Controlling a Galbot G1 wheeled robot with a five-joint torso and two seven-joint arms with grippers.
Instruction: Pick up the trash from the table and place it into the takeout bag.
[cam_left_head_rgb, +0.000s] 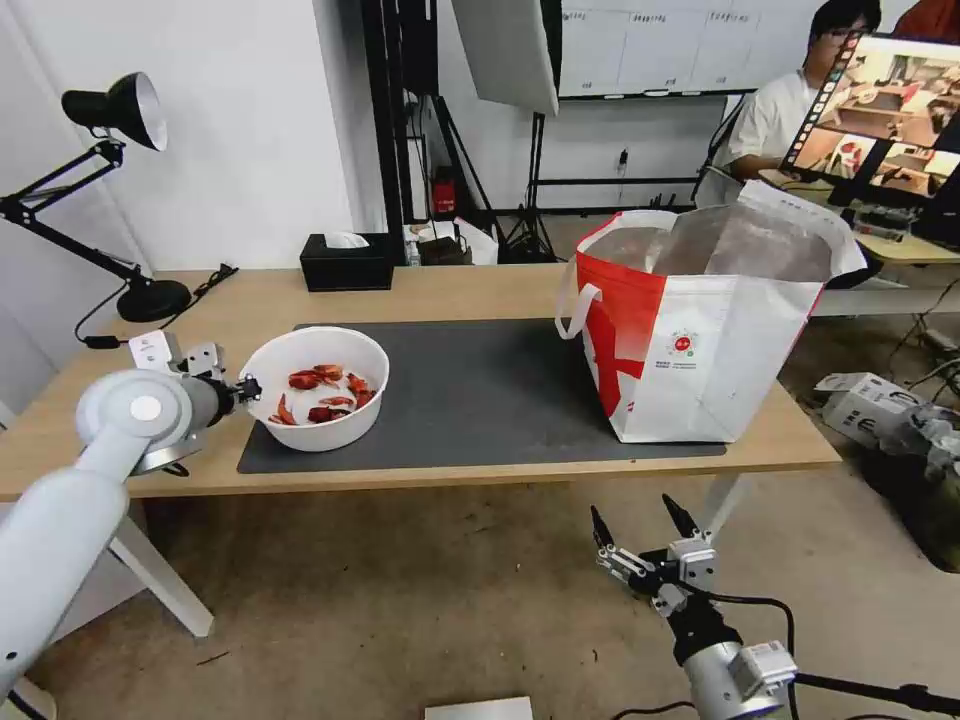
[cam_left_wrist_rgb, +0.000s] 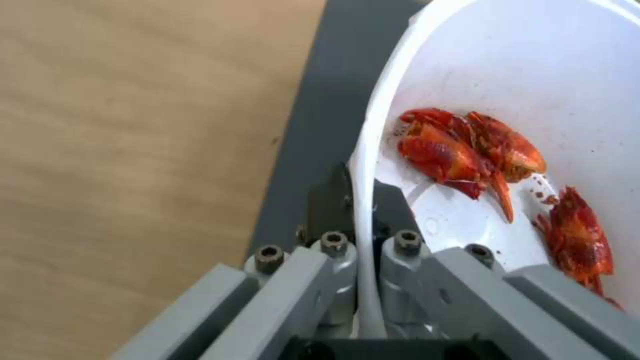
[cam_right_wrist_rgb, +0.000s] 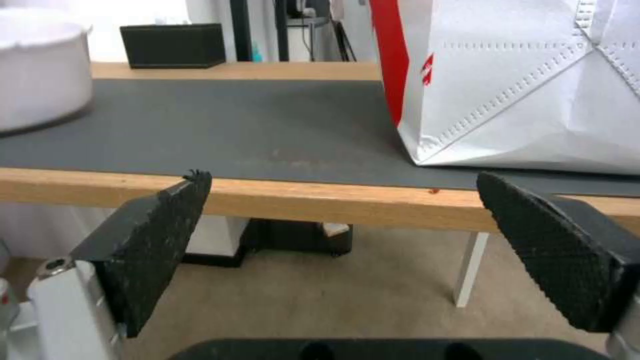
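Observation:
A white round bowl (cam_left_head_rgb: 330, 432) with red crayfish shells (cam_left_head_rgb: 325, 392) sits on the left end of the dark grey mat (cam_left_head_rgb: 480, 400) on the table (cam_left_head_rgb: 480, 290). My left gripper (cam_left_head_rgb: 245, 388) is shut on the bowl's left rim. In the left wrist view one finger is outside the bowl (cam_left_wrist_rgb: 533, 75) and one inside, near the shells (cam_left_wrist_rgb: 467, 150), with the gripper (cam_left_wrist_rgb: 360, 187) clamped on the rim. The red-and-white takeout bag (cam_left_head_rgb: 700, 340) stands open on the mat's right end. My right gripper (cam_left_head_rgb: 640, 520) hangs open below the table's front edge, facing the bag (cam_right_wrist_rgb: 520, 90).
A black tissue box (cam_left_head_rgb: 345, 262) stands at the table's back edge, and a black desk lamp (cam_left_head_rgb: 110, 110) is at the far left corner. Boxes and cables (cam_left_head_rgb: 880, 410) lie on the floor to the right. The mat between bowl and bag is bare.

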